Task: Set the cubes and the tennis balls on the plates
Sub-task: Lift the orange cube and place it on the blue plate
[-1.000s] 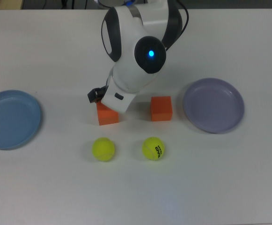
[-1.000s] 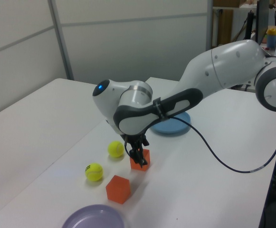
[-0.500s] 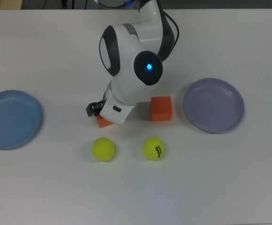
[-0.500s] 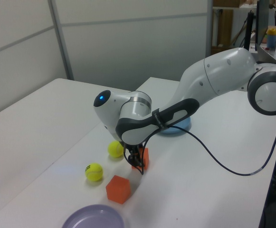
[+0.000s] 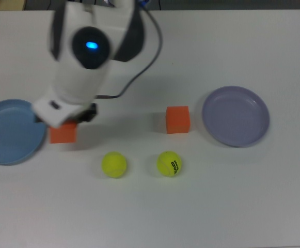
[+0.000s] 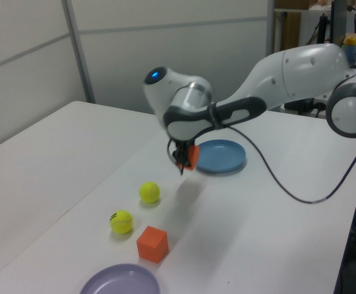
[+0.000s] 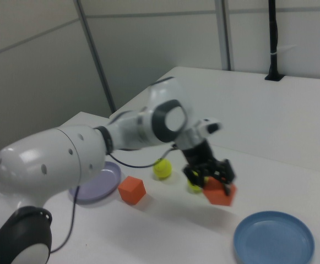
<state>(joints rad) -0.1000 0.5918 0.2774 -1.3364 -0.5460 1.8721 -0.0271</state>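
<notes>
Between the gripper's (image 6: 182, 160) closed fingers, 1 orange cube (image 6: 191, 157) hangs clear of the table (image 5: 232, 206), just short of the blue plate (image 5: 10, 132).

The lifted cube is plain and matte with flat faces and crisp edges; it looks light and stiff, so a pinch on 2 opposite faces should hold it without slipping. Well off to the gripper's side, toward the top view's right, the other cube (image 5: 177, 119) sits near the lavender plate (image 5: 235, 115), both plates bare. The 2 tennis balls (image 5: 113, 164) (image 5: 169, 163) lie between them; fuzzy and springy, they will probably roll if nudged, so take them across the middle.
</notes>
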